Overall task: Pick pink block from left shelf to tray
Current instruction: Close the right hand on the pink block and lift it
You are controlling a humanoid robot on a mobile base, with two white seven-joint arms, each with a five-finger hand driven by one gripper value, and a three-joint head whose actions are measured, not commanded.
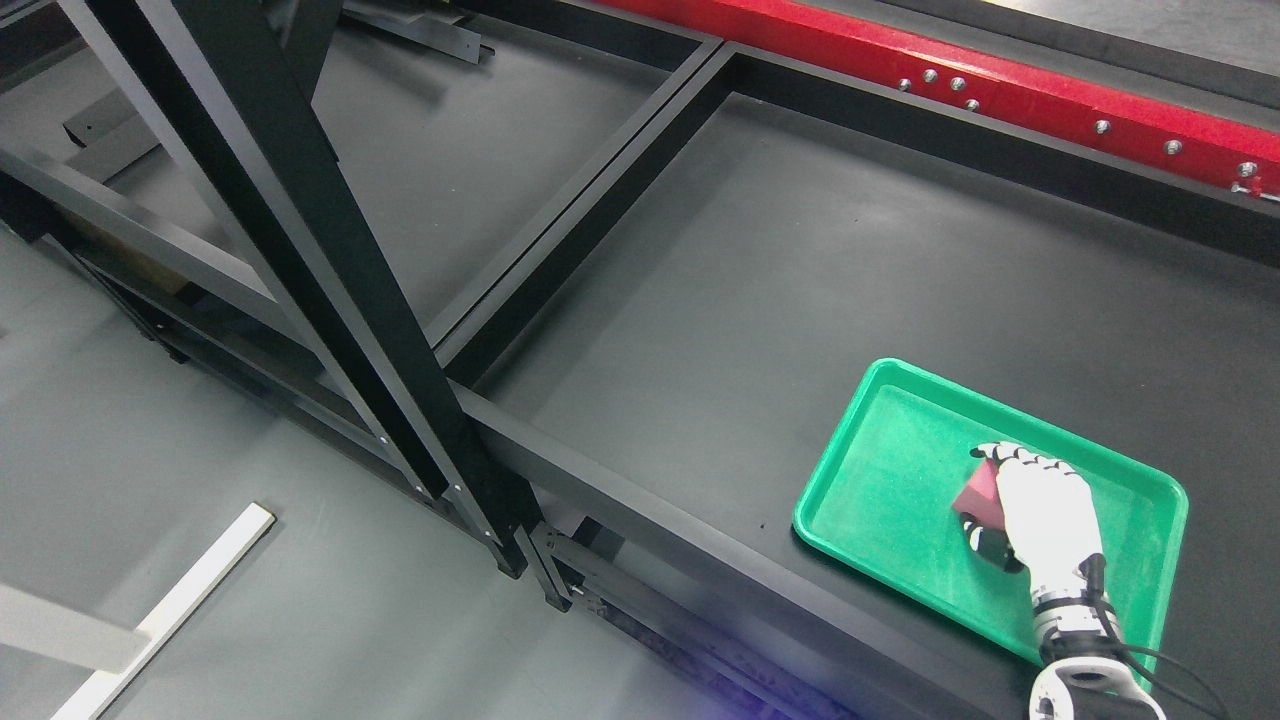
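my right hand (pixel 1040 515) reaches in from the lower right and sits over the green tray (pixel 880 480), its white fingers (pixel 1010 456) curled around the pink block (pixel 982 490), which shows just at the hand's left edge, inside the tray towards its right half. whether the block touches the tray floor or hangs just above it, i cannot tell. the tray lies on the dark shelf surface (pixel 800 280), near its front edge, with a red beam (pixel 1000 90) running along the far side and black frame posts (pixel 330 250) crossing at the left.
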